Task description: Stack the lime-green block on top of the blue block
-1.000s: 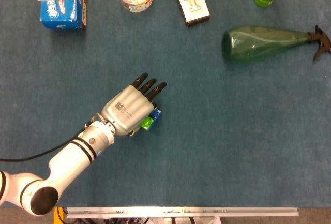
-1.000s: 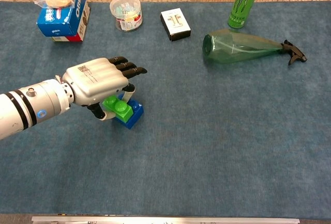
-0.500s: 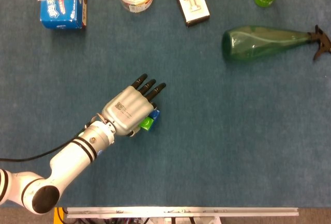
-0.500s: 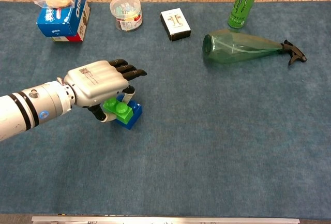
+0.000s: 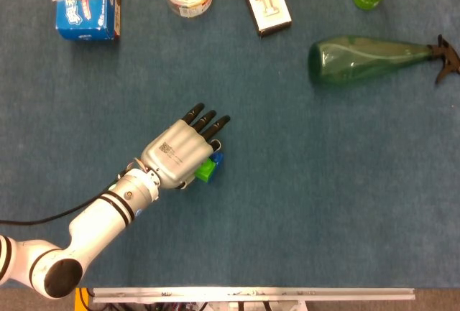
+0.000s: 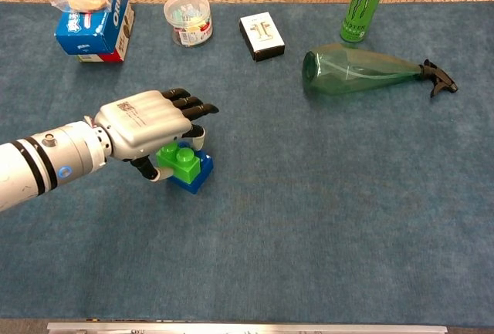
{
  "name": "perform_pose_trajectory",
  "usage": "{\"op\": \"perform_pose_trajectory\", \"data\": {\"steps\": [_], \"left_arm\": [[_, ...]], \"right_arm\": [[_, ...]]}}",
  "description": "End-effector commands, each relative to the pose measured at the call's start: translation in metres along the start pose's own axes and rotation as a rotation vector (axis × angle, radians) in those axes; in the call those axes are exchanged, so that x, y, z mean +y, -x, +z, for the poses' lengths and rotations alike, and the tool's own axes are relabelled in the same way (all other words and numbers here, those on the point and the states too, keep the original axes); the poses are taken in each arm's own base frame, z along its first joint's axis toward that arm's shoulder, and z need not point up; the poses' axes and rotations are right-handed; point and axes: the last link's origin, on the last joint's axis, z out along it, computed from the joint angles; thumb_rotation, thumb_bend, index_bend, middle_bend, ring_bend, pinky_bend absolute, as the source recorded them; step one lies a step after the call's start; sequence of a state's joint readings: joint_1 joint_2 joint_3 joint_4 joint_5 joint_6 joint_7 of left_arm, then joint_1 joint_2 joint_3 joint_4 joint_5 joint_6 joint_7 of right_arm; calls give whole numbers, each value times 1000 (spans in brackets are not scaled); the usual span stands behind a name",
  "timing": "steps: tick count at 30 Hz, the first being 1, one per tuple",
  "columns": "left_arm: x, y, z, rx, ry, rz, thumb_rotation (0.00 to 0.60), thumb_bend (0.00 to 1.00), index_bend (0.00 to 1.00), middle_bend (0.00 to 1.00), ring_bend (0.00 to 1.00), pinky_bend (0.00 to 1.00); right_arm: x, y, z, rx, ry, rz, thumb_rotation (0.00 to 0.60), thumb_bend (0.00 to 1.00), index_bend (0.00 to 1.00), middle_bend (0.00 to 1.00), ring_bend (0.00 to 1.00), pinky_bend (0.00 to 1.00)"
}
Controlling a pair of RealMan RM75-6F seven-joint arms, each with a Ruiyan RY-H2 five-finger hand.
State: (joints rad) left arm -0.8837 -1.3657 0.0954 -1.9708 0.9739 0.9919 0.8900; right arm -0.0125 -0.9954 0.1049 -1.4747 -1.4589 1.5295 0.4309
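My left hand (image 6: 143, 122) reaches in from the left and pinches the lime-green block (image 6: 179, 158) between thumb and a finger, its other fingers stretched out above. The lime-green block rests on top of the blue block (image 6: 197, 177), which lies on the blue cloth. In the head view my left hand (image 5: 180, 154) covers most of both blocks. Only a corner of the lime-green block (image 5: 206, 169) and a sliver of the blue block (image 5: 218, 158) peek out at its right side. My right hand appears in neither view.
A green spray bottle (image 6: 363, 70) lies on its side at the right. Along the far edge stand a green can (image 6: 361, 4), a small white box (image 6: 262, 35), a round clear tub (image 6: 187, 18) and a blue snack box (image 6: 94, 19).
The lime-green block has dropped slightly and levelled out onto the blue block. My left hand has hardly moved.
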Motion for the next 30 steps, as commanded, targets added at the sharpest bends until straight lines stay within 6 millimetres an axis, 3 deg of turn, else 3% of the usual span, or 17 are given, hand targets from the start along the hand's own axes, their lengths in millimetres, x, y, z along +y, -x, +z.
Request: {"op": "perform_pose_trajectory", "data": {"steps": [1, 12, 19, 30], "left_arm": [[-1, 0, -1, -2, -4, 1, 600, 297, 233, 0, 0, 15], [-4, -1, -6, 5, -18, -7, 600, 296, 197, 0, 0, 15], [-6, -5, -11, 22, -24, -11, 600, 296, 315, 0, 0, 15], [-6, -5, -9, 16, -22, -6, 600, 297, 390, 0, 0, 15]], "right_arm": [[0, 0, 0, -1, 0, -1, 600, 524, 489, 372, 313, 487], [0, 0, 0, -1, 0, -2, 600, 524, 489, 372, 314, 487], [-1, 1, 1, -6, -2, -5, 600, 525, 489, 372, 314, 487], [-1, 2, 2, -8, 1, -9, 600, 524, 489, 372, 314, 487]]}}
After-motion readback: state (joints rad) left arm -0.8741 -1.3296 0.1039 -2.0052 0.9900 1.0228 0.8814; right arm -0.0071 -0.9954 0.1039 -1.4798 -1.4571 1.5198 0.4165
